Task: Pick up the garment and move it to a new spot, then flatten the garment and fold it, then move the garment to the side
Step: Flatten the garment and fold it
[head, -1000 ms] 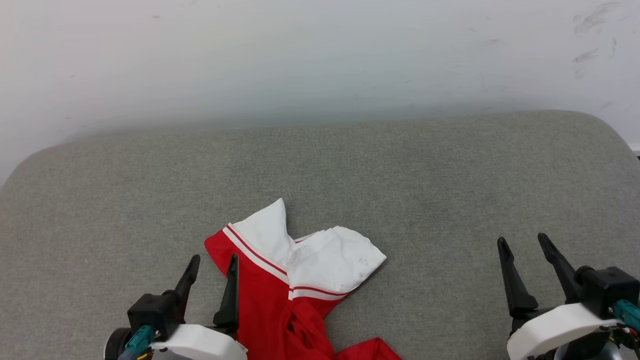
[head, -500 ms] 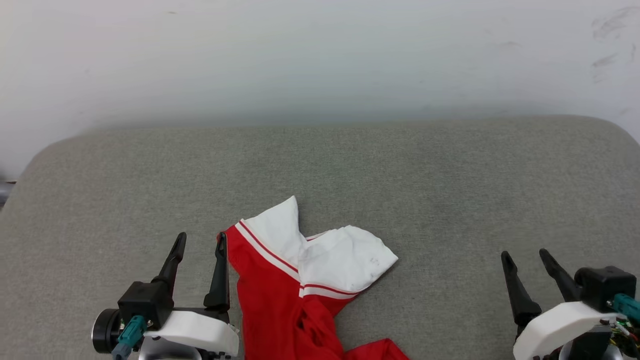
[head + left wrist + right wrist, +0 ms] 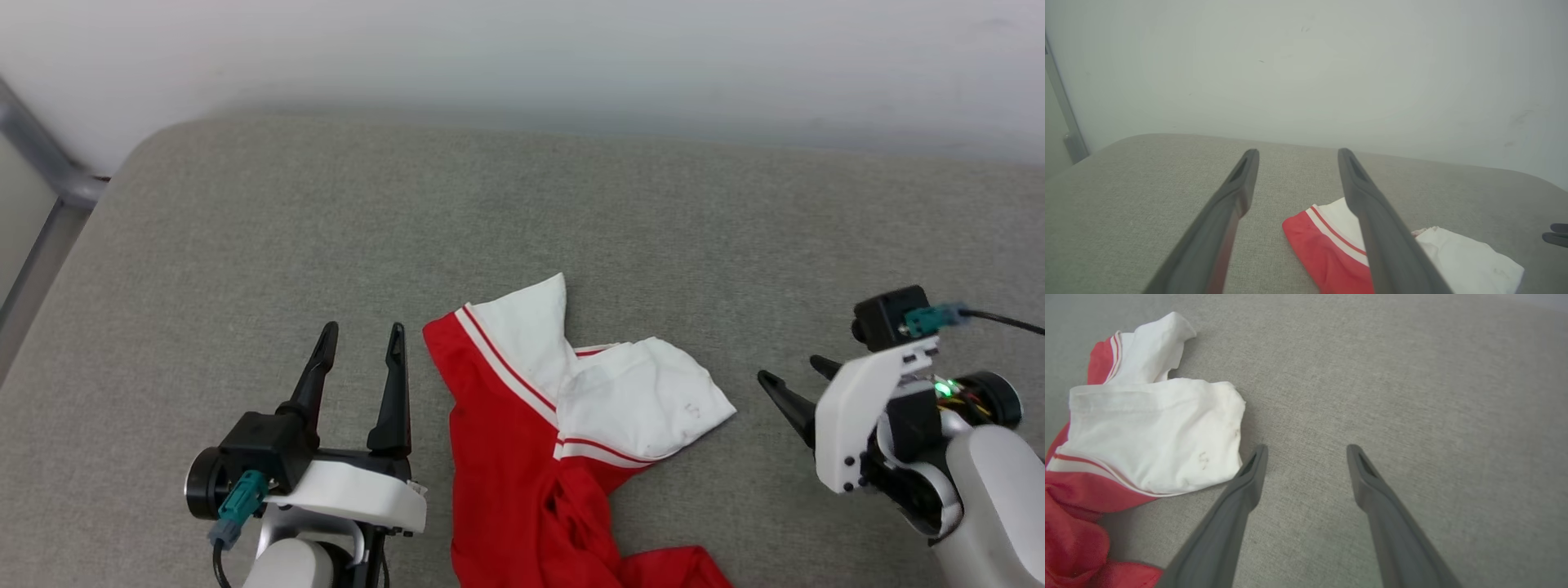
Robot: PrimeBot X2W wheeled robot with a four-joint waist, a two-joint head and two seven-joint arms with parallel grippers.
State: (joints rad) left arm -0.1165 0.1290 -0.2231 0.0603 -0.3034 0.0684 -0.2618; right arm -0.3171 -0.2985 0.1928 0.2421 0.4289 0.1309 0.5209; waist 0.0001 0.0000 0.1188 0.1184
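The garment (image 3: 506, 457) lies crumpled on the grey cushion (image 3: 571, 204), red body toward me, white sleeves with red-white striped trim on top. My left gripper (image 3: 362, 331) stands open just left of its red edge, apart from the cloth, fingers pointing away from me. The left wrist view looks between those open fingers (image 3: 1298, 153) with the garment (image 3: 1323, 245) low at the right. My right gripper (image 3: 790, 369) is open, tilted toward the white sleeve from the right with a small gap. In the right wrist view its tips (image 3: 1307, 449) sit beside the garment's sleeve (image 3: 1151, 433).
A pale wall (image 3: 522, 49) rises behind the cushion's rounded back edge. A grey metal frame (image 3: 49, 180) stands off the cushion's left corner. Bare cushion stretches beyond and to both sides of the garment.
The head camera has shifted, moving the whole picture. My right gripper has come down and turned leftward toward the white sleeve. The left gripper now stands clear of the red edge.
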